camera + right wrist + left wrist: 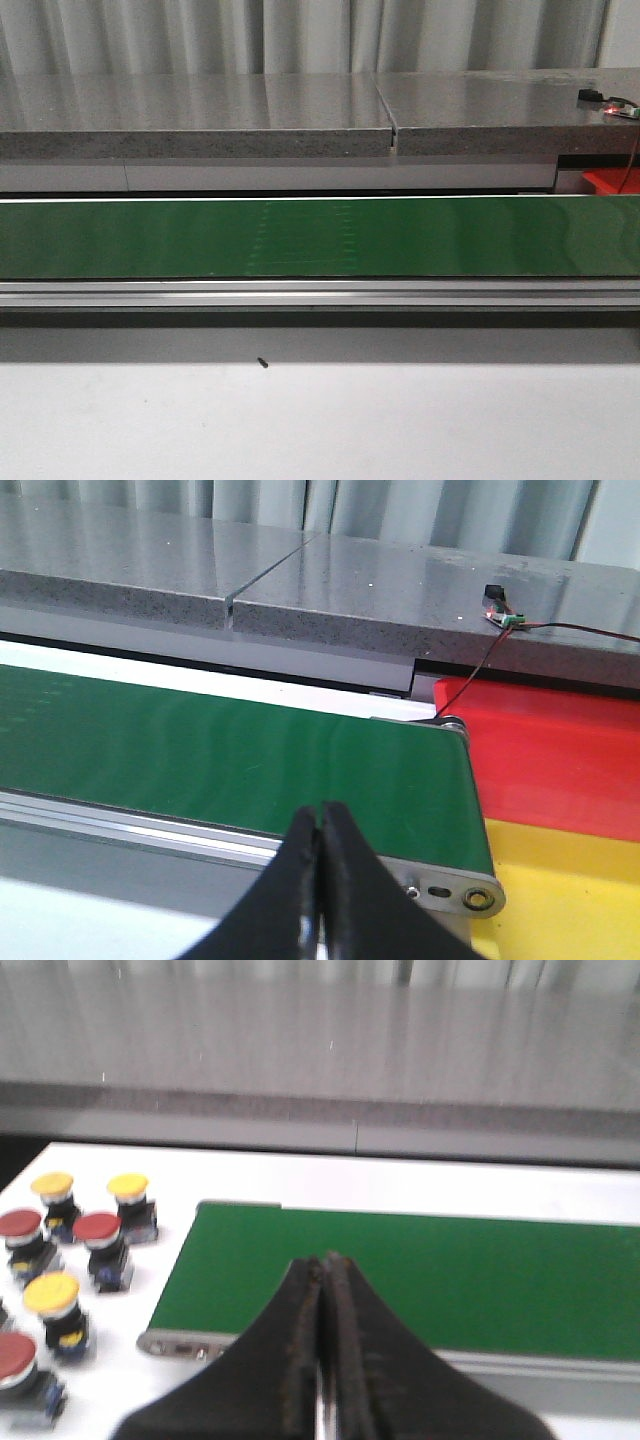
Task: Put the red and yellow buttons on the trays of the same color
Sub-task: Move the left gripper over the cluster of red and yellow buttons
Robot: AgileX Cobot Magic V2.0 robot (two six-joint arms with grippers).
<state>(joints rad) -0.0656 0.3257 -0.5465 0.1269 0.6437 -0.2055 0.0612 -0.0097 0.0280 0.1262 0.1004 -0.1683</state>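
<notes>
Now, left gripper (322, 1265): fingers pressed together, empty.
Right gripper (320, 815): fingers pressed together, empty.
Buttons: red button (98, 1228) and yellow button (52, 1293) left of green belt (450, 1275).
Trays: red tray (560, 760), yellow tray (570, 900) right of belt.

The green conveyor belt (320, 238) lies bare along its length; buttons (75, 1260) crowd the surface (120, 1380) beside its end.
</notes>
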